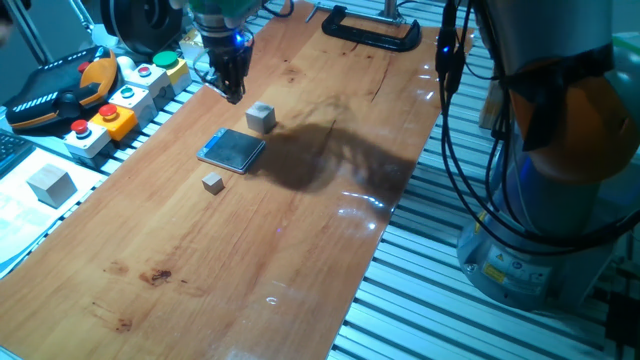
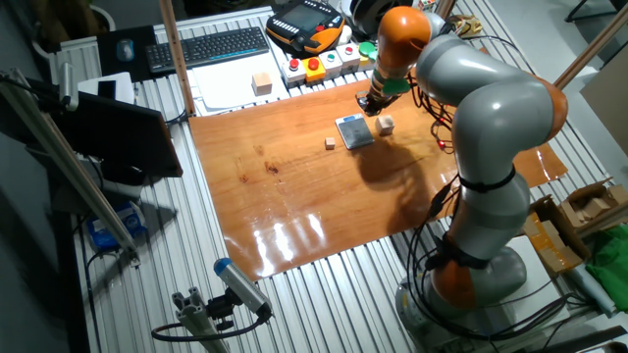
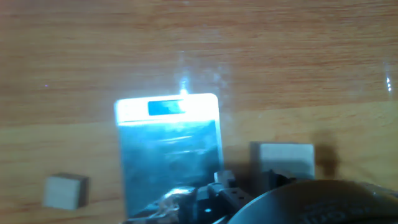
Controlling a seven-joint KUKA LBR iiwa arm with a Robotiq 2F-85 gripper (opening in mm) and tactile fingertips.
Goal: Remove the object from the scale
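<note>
The gripper hangs above the wooden table, gripping nothing; whether its fingers are parted I can't tell. The scale lies bare just below it, the grey cube beside it, a smaller cube beyond.

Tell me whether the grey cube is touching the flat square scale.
Apart. In one fixed view, bare wood shows between the grey cube and the dark, blue-rimmed square scale; the hand view shows the same gap.
</note>
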